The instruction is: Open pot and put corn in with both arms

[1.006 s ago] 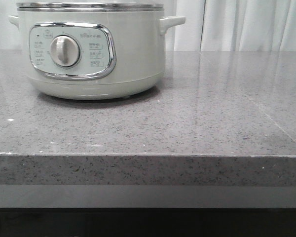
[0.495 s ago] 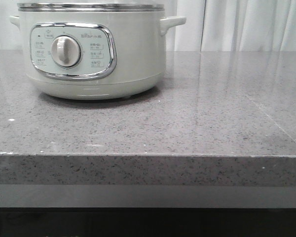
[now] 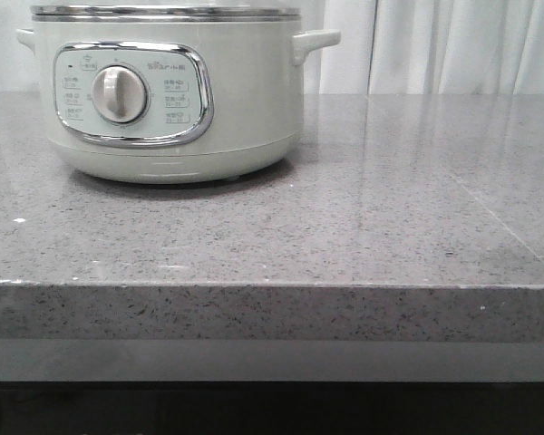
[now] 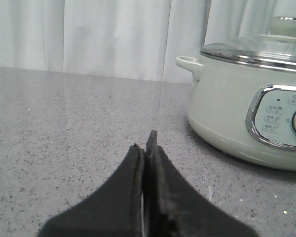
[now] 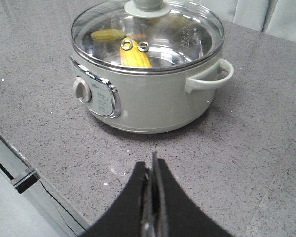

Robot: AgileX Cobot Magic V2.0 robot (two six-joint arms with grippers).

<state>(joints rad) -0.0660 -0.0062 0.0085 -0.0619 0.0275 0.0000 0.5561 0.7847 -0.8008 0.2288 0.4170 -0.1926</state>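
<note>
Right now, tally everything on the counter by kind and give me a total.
Pot: 1
Glass lid: 1, on the pot
Corn: 2 clearly seen through the lid
Total: 4

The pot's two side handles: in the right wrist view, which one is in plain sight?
The handle on the side away from the control dial shows as a full loop; the pot hides its opposite one.

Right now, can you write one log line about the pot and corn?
pale grey-green pot: glass lid on | yellow corn cobs: inside | left gripper: shut, empty | right gripper: shut, empty
</note>
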